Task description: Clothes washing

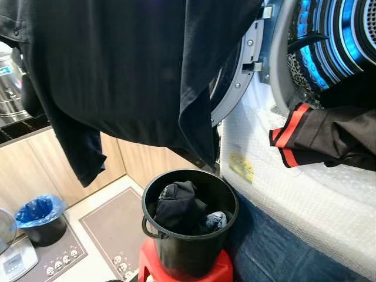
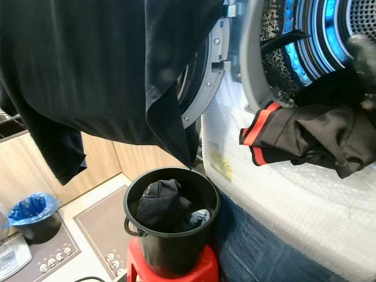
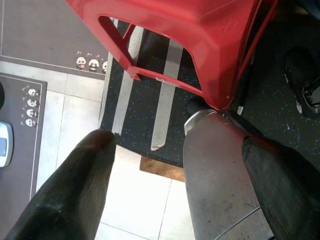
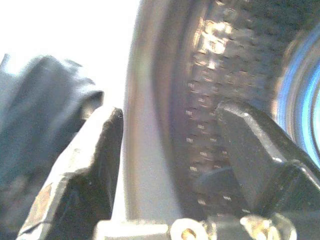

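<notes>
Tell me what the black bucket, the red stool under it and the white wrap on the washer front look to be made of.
Round black bucket: apparently smooth moulded plastic, with a dull sheen and a loop handle.
Red stool: probably glossy moulded plastic, thin walls with a cut-out side.
White wrap: looks like bubble wrap, translucent with a regular dimpled pattern, over the washing machine front.

The right gripper (image 4: 170, 150) points into the drum (image 4: 220, 65), its two black fingers (image 4: 85, 170) spread apart with nothing between them. Behind the gap runs the drum's grey rim (image 4: 145, 125), and past it the perforated metal wall, lit blue at the far edge. Beside one finger, against a washed-out white glare, hangs a dark blurred fold, probably cloth (image 4: 40, 110).
</notes>
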